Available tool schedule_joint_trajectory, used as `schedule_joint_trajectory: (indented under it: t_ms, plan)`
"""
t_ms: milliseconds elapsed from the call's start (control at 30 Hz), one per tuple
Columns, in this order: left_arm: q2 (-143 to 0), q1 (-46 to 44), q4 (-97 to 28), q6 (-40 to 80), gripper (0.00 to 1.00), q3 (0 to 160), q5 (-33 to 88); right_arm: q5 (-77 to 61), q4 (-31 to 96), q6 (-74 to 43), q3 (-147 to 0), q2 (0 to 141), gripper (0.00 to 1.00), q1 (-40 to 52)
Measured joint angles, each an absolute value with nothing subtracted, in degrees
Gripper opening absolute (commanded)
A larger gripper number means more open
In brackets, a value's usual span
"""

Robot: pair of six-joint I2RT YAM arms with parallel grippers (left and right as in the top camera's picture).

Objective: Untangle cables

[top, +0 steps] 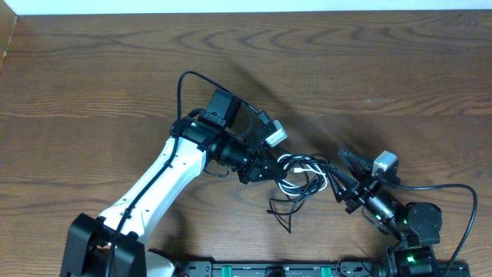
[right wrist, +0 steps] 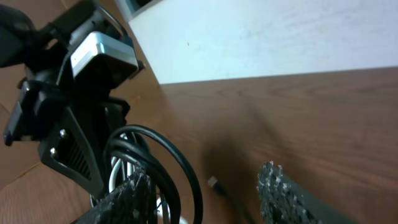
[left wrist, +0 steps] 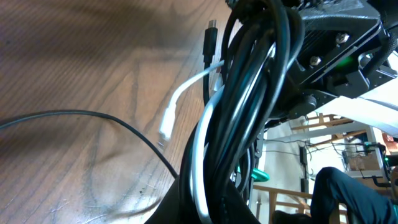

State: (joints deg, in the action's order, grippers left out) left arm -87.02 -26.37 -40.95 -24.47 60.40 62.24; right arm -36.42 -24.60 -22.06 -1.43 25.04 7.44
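Left hand clamps cables | right hand parted | brown wood table, white wall

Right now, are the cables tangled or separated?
Tangled: the cables form one bunch of overlapping white and black loops between the left hand and right hand.

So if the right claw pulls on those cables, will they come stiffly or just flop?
Probably floppy: the cables sag in loose loops from the shut left claw, their tails dangling limp above the table. Likely light, being thin cords. The interlaced loops may snag rather than slide apart.
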Motion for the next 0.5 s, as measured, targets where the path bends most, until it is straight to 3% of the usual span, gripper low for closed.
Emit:
schedule_joint_trajectory:
  t_ms: [500]
  plan:
    - [-87.0,-27.5,-40.9,-24.4,0.08,60.4,67.7,-35.9,-23.6,-22.1,-1.4,25.0,0.52,7.5]
